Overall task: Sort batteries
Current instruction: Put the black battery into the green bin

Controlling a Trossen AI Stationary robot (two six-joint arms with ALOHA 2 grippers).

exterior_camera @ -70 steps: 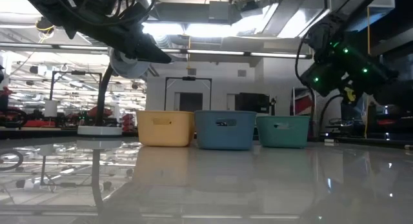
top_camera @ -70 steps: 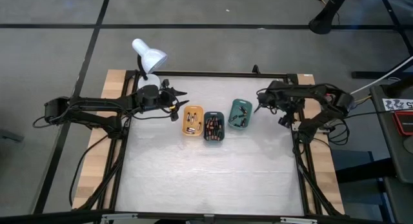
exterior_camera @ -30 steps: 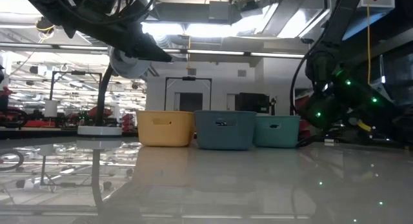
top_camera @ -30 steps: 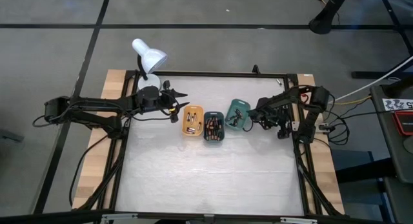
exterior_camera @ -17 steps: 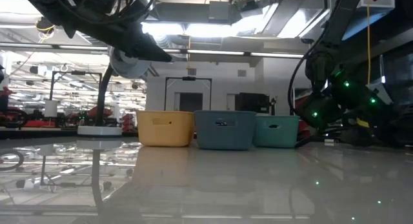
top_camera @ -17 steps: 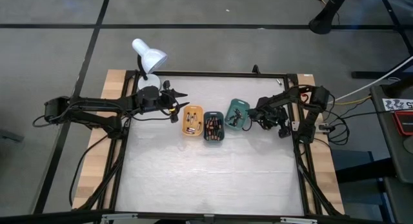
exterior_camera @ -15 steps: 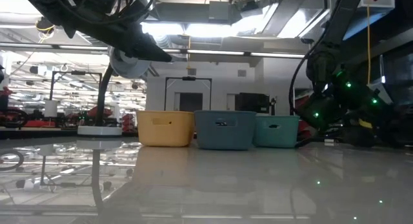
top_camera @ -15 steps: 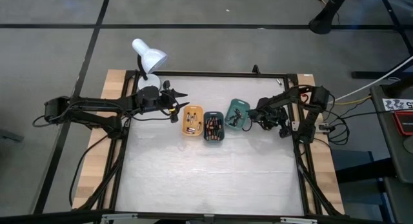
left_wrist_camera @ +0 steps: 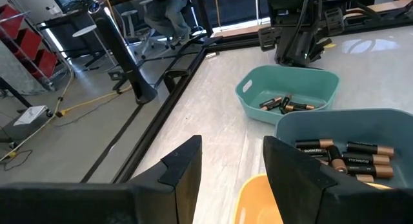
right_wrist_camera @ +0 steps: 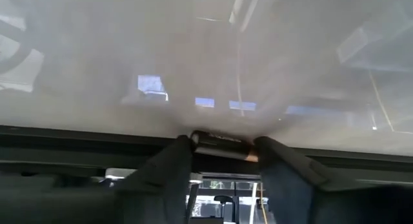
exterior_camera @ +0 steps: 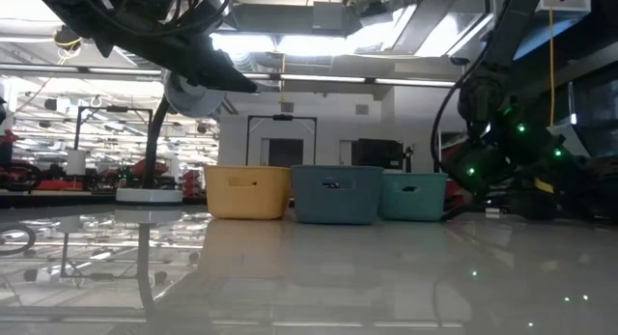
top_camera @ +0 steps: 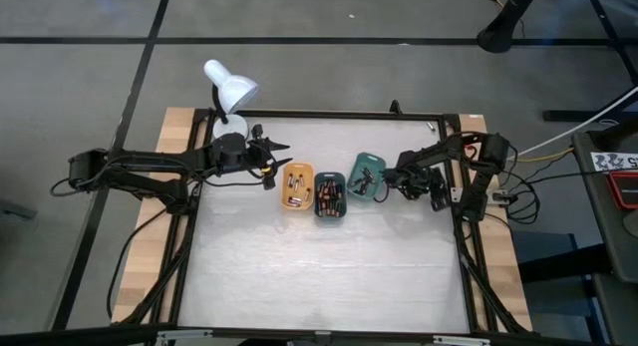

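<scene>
Three small trays stand in a row mid-table: orange (top_camera: 297,185), dark teal (top_camera: 331,199) and green (top_camera: 367,175). All hold batteries; the left wrist view shows a few in the green tray (left_wrist_camera: 287,105) and several copper-tipped ones in the dark teal tray (left_wrist_camera: 342,153). My right gripper (top_camera: 388,176) is low beside the green tray's right side, shut on one battery (right_wrist_camera: 222,145). My left gripper (top_camera: 280,147) hovers open and empty off the orange tray's far left corner (left_wrist_camera: 258,198). My right gripper pinches one dark, copper-tipped battery between its two fingertips. The battery spans the gap crosswise, one end (right_wrist_camera: 200,139) against each finger (right_wrist_camera: 174,161). The fingers come low, slanting toward the table's right edge. Whether the battery touches the table cannot be told.
A white desk lamp (top_camera: 229,87) stands at the table's far left corner, its base (top_camera: 228,142) under my left arm. The white tabletop (top_camera: 319,276) spreads toward the near edge inside a black frame. Beyond the far edge lies a workshop room.
My right gripper came down from above the table's far right area and toward the green tray's right side, and has kept nearly still there for the last second. My left arm has not moved.
</scene>
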